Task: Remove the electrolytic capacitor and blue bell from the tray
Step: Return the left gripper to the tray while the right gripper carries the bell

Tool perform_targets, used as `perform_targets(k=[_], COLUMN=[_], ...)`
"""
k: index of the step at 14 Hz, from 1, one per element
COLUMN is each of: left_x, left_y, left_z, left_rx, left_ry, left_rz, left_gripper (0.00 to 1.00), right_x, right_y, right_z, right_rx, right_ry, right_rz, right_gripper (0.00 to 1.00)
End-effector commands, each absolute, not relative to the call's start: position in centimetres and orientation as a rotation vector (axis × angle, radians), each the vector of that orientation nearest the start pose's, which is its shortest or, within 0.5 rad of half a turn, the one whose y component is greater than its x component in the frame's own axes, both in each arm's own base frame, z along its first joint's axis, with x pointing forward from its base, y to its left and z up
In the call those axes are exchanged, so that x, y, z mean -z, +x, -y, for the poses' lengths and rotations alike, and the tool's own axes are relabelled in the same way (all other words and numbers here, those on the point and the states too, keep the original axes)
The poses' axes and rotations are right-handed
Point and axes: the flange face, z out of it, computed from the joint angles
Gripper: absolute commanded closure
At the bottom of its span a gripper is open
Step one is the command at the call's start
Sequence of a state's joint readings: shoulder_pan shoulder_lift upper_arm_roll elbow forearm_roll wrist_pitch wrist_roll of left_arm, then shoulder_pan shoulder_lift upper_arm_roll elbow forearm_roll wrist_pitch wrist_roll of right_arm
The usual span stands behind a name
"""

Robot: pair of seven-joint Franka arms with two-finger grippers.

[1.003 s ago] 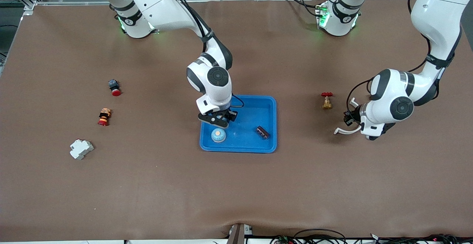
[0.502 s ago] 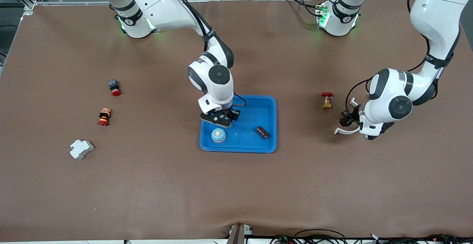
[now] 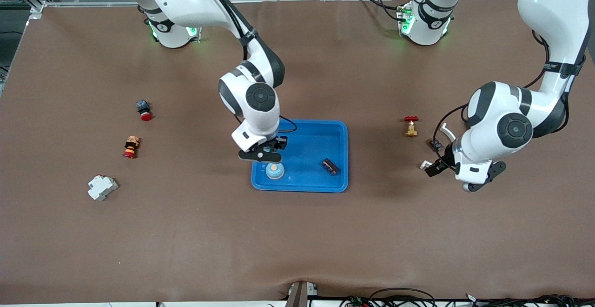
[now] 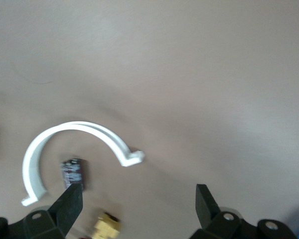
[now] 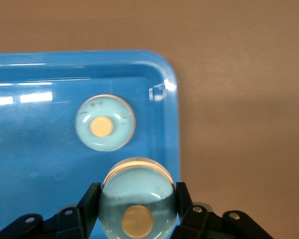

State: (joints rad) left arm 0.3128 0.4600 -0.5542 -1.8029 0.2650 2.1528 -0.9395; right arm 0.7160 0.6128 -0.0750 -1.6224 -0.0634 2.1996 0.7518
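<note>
Front view: the right gripper hangs over the corner of the mid-desk tray, which holds a capacitor and a loose bell. The left gripper rises over the desk near the left arm's edge.

Left wrist view: fingers spread over a second capacitor.

Right wrist view: fingers pinch a held bell

A brown table carries a blue tray near its middle. Toward the right arm's end lie a red-capped button, a red-and-orange part and, nearest the front camera, a white block. Toward the left arm's end stand a small brass valve (red handle), a white curved clip and a dark cylinder inside its arc.
</note>
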Motion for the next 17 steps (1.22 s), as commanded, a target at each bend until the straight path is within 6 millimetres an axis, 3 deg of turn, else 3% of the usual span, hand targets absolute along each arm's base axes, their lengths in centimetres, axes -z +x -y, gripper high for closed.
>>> perform_targets(k=[1,4,7,10,12,17], left_x=[-33.5,-33.7,-32.9,-31.6,-30.4,-24.7], left_y=[64.7,65.3,63.7,62.9,62.5,60.5], left_z=[15.8,21.7,28.2,34.0,36.9,40.7], left_rx=[-0.029,-0.021,-0.044,-0.070,-0.035,0.046], left_ry=[-3.001,-3.017,-3.013,-2.988,-2.966,-2.885], left_rz=[1.027,1.100,1.137,1.263,1.330,1.379], left_gripper=[0.00,0.00,0.00,0.00,0.03,0.19], right_x=[-27.9,-30.1,-31.8,-32.8,-33.1,-32.7], right_y=[54.3,55.5,56.6,56.3,55.9,54.8], right_z=[-37.5,-32.7,-27.0,-22.3,-18.7,-8.5], right_rx=[0.019,0.010,0.001,-0.011,-0.016,-0.037], right_ry=[-3.236,-3.227,-3.214,-3.201,-3.190,-3.149], right_rz=[0.014,0.124,0.239,0.331,0.385,0.575], right_gripper=[1.00,1.00,1.00,1.00,1.00,1.00])
